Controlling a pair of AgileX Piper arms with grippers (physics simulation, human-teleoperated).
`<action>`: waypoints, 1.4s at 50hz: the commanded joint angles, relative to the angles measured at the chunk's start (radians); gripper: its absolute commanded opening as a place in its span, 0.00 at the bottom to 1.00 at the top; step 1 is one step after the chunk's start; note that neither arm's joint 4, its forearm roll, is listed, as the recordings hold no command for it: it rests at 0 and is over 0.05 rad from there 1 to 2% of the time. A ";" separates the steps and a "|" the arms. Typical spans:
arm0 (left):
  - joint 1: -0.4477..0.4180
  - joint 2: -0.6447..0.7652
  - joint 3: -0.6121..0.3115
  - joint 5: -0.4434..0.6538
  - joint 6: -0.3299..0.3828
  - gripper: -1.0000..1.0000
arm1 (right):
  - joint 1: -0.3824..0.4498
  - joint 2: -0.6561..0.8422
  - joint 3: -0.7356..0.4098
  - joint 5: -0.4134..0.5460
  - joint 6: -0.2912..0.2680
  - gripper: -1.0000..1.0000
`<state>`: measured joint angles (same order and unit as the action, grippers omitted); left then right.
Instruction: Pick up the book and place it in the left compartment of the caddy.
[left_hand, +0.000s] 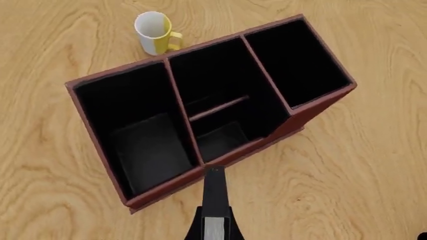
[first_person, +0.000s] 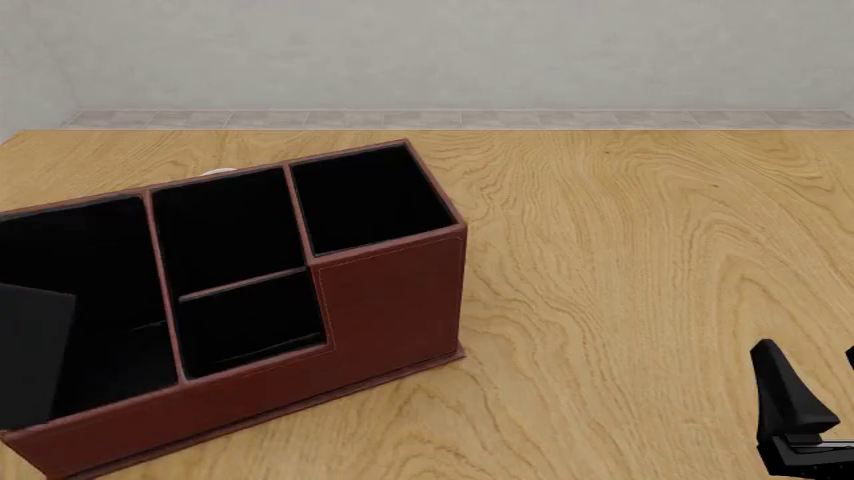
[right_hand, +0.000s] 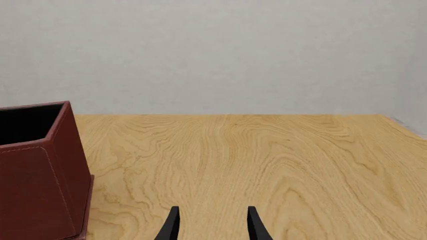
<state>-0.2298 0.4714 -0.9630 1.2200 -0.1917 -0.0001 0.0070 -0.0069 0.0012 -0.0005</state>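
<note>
The thin flat black-covered book (left_hand: 215, 190) with its white page edge sits edge-on in my left gripper (left_hand: 215, 226), whose jaws are clamped on its spine end. It looks light and stiff with a smooth cover, so I judge a firm pinch on both faces suits it. It hangs at the low front wall of the black-lined left compartment (first_person: 107, 260) of the reddish-brown leather-look caddy (first_person: 387, 300). My right gripper (right_hand: 211, 225) stands well apart, its fingers spread and holding nothing.

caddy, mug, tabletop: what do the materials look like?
The caddy: reddish-brown leather look, going by the stitched edges, with a matte black lining. The mug: smooth and glossy, white and yellow, probably ceramic. The tabletop: light wood with swirling grain. All are renders, so these are only appearances.
</note>
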 joint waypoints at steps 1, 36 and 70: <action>0.122 0.035 -0.057 0.000 0.055 0.00 | 0.000 -0.001 0.001 0.000 0.000 1.00; 0.177 0.145 -0.096 0.000 0.098 0.00 | 0.000 -0.001 0.001 0.000 0.000 1.00; 0.209 0.254 -0.112 0.000 0.121 0.00 | 0.000 -0.001 0.001 0.000 0.000 1.00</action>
<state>-0.0249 0.6914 -1.0606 1.2200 -0.0874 0.0000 0.0070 -0.0069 0.0012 -0.0005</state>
